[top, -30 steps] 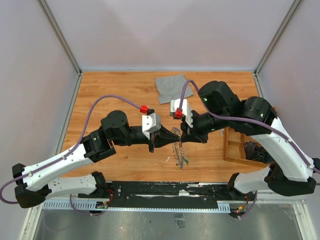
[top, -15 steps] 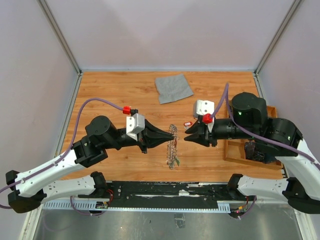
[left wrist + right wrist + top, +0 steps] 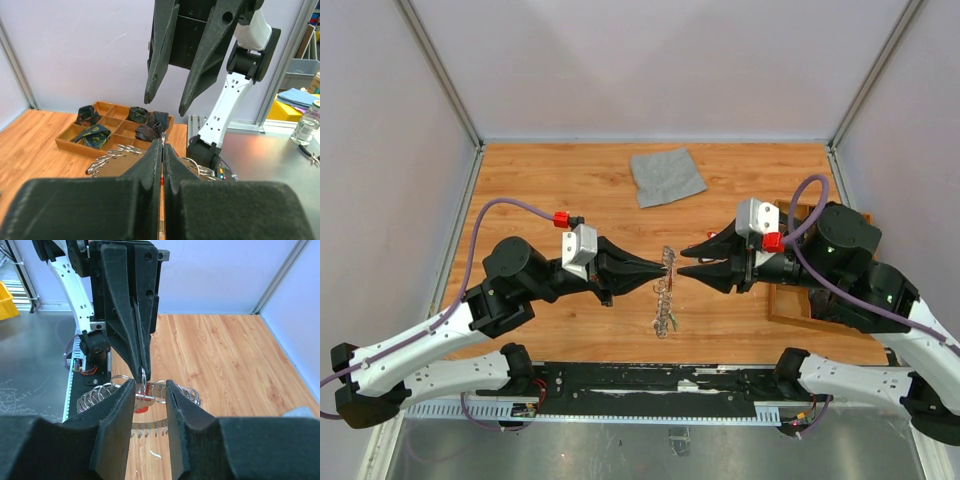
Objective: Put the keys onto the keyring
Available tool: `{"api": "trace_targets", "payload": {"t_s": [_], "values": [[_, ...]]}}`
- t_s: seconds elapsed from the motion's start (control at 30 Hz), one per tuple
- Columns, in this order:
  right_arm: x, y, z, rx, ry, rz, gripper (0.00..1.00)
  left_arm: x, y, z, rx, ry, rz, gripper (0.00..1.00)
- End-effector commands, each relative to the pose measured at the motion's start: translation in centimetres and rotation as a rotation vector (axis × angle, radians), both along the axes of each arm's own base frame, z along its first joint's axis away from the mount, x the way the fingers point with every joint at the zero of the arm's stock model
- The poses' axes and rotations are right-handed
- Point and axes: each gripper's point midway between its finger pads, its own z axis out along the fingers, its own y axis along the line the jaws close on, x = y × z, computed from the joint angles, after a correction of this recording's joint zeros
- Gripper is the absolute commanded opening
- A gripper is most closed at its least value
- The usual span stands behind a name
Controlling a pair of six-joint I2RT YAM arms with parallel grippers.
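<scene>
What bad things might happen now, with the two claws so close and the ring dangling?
1. The left claw pinches the big silvery metal keyring with only its very tips, so the dangling ring might slip and drop onto the wooden table.
2. The open right claw sits very near those tips; a push forward might bump them.
3. The small red-tagged key hangs ungripped in front of the right claw and may fall off.

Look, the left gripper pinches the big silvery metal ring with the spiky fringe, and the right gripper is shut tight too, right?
Not quite. The left gripper does pinch the large silvery metal keyring, but the right gripper is open, its jaws standing apart just in front of the ring. The right wrist view shows the gap.
</scene>
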Motion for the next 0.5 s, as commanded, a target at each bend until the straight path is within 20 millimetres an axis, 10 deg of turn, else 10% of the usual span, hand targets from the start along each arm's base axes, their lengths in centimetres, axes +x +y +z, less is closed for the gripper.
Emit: {"api": "trace_targets", "payload": {"t_s": [0.0, 0.47], "values": [[-0.7, 1.2, 0.8, 0.045, 0.015, 0.056, 0.31, -0.6, 0.7, 2.7, -0.095, -0.038, -0.005, 0.0], [-1.2, 1.7, -0.8, 0.01, 0.057, 0.094, 0.21, -1.0, 1.2, 3.1, -0.112, -0.056, -0.012, 0.0]]}}
